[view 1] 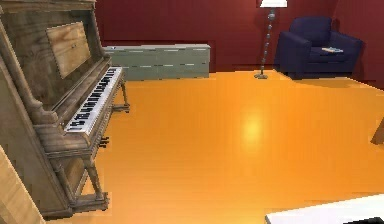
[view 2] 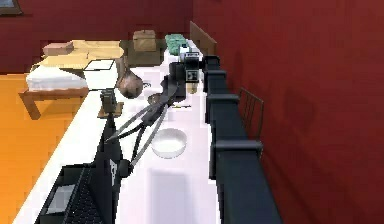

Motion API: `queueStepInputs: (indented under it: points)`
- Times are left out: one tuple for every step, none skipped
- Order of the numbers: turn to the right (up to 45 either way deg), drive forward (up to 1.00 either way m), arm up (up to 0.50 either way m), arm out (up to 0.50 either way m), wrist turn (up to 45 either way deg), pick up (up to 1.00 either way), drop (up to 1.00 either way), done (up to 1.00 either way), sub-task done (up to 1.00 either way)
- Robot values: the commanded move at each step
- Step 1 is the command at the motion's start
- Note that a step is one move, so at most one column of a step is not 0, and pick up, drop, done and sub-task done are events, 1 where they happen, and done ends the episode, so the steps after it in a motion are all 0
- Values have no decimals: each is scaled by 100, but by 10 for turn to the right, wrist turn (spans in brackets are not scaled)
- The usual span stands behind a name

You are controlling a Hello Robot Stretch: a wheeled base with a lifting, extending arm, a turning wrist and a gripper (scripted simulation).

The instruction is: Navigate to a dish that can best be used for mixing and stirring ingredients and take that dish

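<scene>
In the forward view, bare orange floor (view 1: 230, 130) lies wide through the middle. A piano (view 1: 60, 100) lines the view's left edge, keys toward the floor. A sideboard (view 1: 160, 60) stands against the far red wall, with a lamp (view 1: 268, 40) and a blue armchair (view 1: 318, 50) toward the far right corner. The bench's white corner (view 1: 330, 214) shows at the bottom right.

In the arm side view, the white bench (view 2: 170, 190) runs up the picture, with floor along its left edge and the arm (view 2: 238, 165) along its right edge. A chair (view 2: 252, 105) stands by the red wall beyond the arm. A bed (view 2: 60, 75) stands past the bench's far end.

The bowl (view 2: 168, 143) sits near the bench's right edge, about midway along it. It is upright, mouth up and round, with no long axis; its inside shows plain white. The gripper (view 2: 152, 108) hangs above the bench just beyond the bowl. I cannot tell how its fingers (view 2: 140, 120) stand, nor whether it holds anything. A dark cup (view 2: 107, 101) and a brown pot (view 2: 130, 82) stand farther along. A laptop (view 2: 65, 195) lies at the near left corner.
</scene>
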Motion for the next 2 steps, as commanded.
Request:
queueStepInputs:
  points:
    - [0, 0, 0, 0, 450, 0, 0, 0, 0]
    - [0, 0, 0, 0, 450, 0, 0, 0, 0]
